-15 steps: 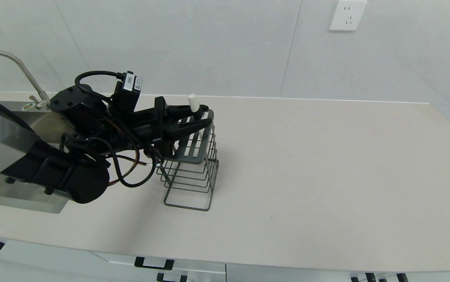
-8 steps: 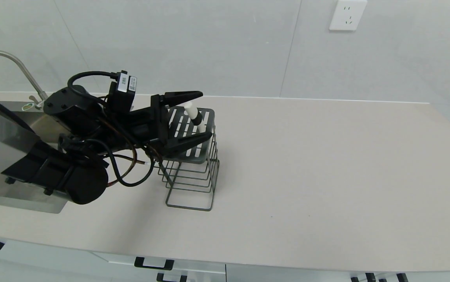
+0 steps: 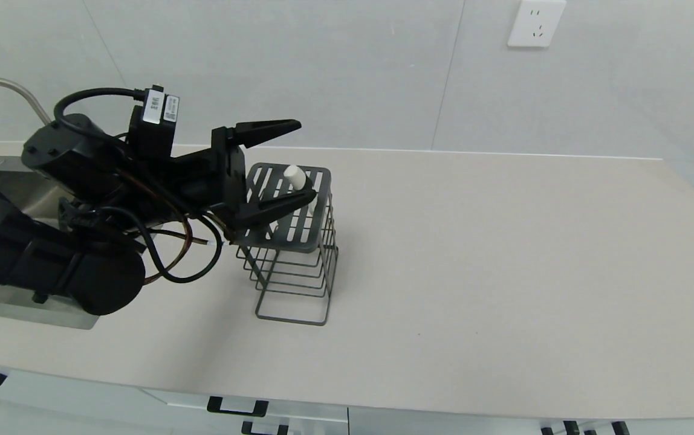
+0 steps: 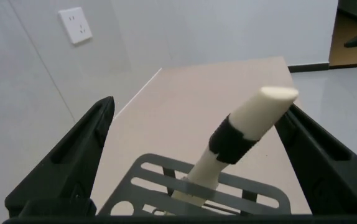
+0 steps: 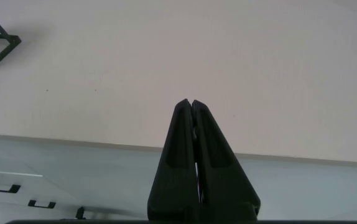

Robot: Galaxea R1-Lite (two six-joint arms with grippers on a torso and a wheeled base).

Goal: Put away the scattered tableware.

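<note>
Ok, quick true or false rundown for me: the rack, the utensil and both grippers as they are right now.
1. The wire rack stands upright on the countertop. True.
2. The white-handled utensil lies flat on the countertop. False: it stands tilted in a slot of the rack's top.
3. The left gripper clamps the utensil's handle. False: it is open, with its fingers spread on either side of the handle.
4. The right gripper is shut and holds nothing. True.

One rack (image 3: 291,289), one white-handled utensil (image 3: 294,176), one socket (image 3: 535,23).
</note>
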